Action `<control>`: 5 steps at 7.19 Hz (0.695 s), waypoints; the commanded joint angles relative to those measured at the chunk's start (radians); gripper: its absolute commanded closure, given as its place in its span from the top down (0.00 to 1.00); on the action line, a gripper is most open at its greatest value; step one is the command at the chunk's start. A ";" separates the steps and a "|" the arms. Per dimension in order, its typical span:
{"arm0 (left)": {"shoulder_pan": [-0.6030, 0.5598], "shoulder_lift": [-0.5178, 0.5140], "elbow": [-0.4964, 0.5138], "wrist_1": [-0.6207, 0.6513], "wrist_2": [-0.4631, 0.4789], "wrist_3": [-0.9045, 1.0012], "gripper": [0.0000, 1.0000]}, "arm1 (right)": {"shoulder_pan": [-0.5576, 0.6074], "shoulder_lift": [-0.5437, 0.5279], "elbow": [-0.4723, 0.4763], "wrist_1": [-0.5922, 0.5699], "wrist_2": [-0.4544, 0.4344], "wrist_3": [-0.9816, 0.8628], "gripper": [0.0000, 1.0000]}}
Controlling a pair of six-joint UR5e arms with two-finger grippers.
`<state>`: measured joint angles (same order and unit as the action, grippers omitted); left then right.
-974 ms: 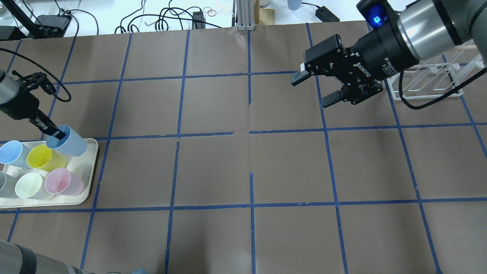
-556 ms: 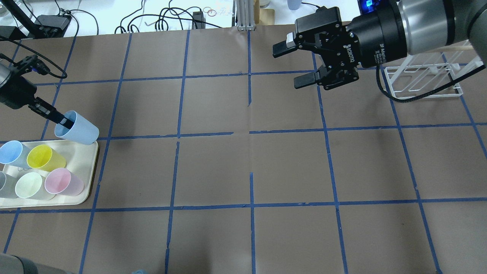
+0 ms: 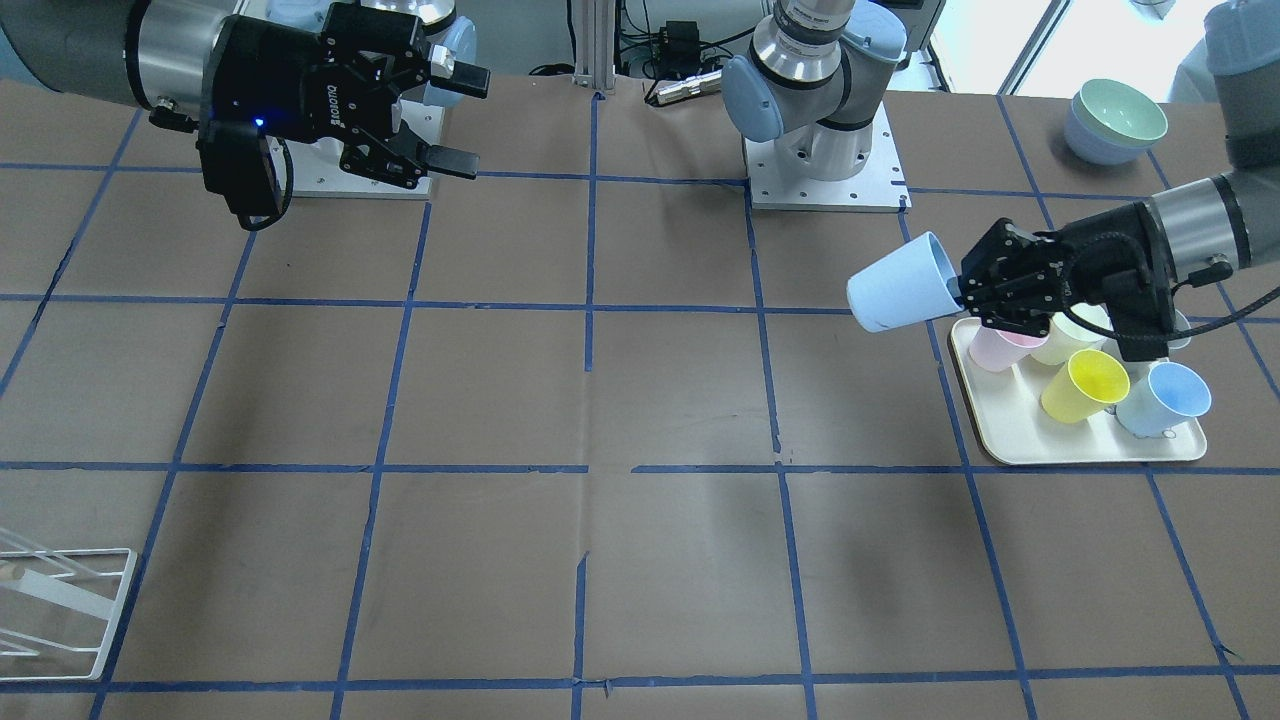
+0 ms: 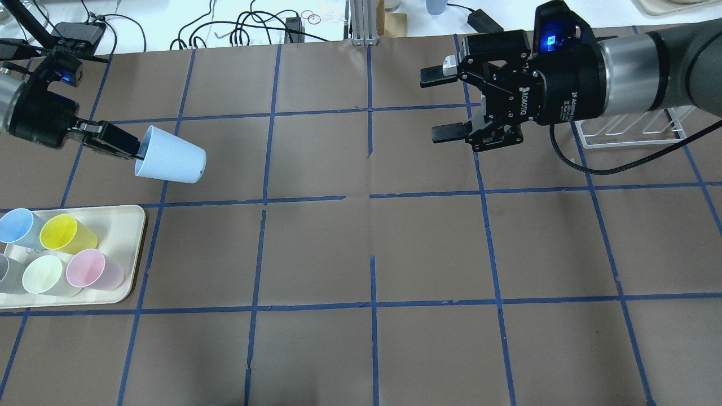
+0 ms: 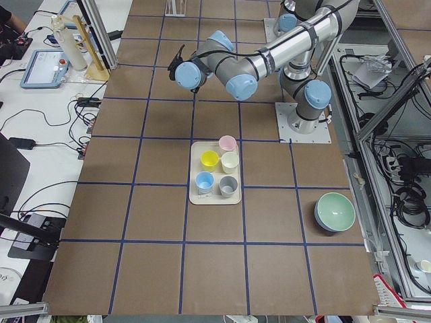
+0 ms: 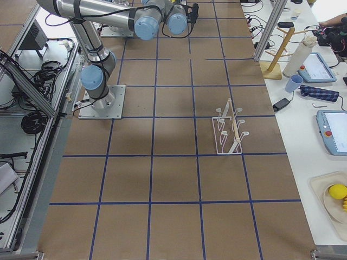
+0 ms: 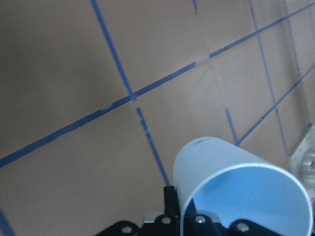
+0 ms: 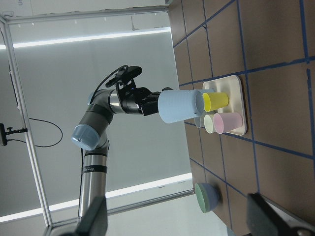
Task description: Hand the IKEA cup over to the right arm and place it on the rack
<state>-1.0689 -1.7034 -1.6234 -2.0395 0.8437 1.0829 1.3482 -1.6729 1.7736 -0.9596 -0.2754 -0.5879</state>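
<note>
Well apart: IKEA cup, right hand.

Left end effector clamps the IKEA cup by its rim; right end effector faces it, fingers spread.

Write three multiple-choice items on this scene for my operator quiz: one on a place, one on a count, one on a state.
1. Where is the IKEA cup? A. In the air off the tray, in the left gripper. B. On the rack. C. Standing among the other cups.
2. How many cups stand on the tray? A. Three. B. Five. C. Seven.
3. The right gripper is: A. shut on a cup. B. shut on nothing. C. open and empty.
Answers: 1 A, the left gripper pinches its rim clear of the tray. 2 B, blue cup, yellow cup, grey cup, pale green cup, pink cup. 3 C, its fingers stand apart with nothing between them.
</note>
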 commanded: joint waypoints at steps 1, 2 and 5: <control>-0.124 0.060 -0.009 -0.176 -0.266 -0.070 0.00 | 0.014 0.012 0.015 0.055 0.129 -0.013 1.00; -0.179 0.077 -0.013 -0.241 -0.376 -0.080 0.00 | 0.020 0.019 0.020 0.059 0.165 -0.012 1.00; -0.323 0.100 -0.026 -0.349 -0.559 -0.078 0.00 | 0.023 0.022 0.018 0.137 0.200 -0.015 1.00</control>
<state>-1.3321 -1.6104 -1.6426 -2.3615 0.3493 1.0061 1.3693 -1.6497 1.7924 -0.8381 -0.0861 -0.6006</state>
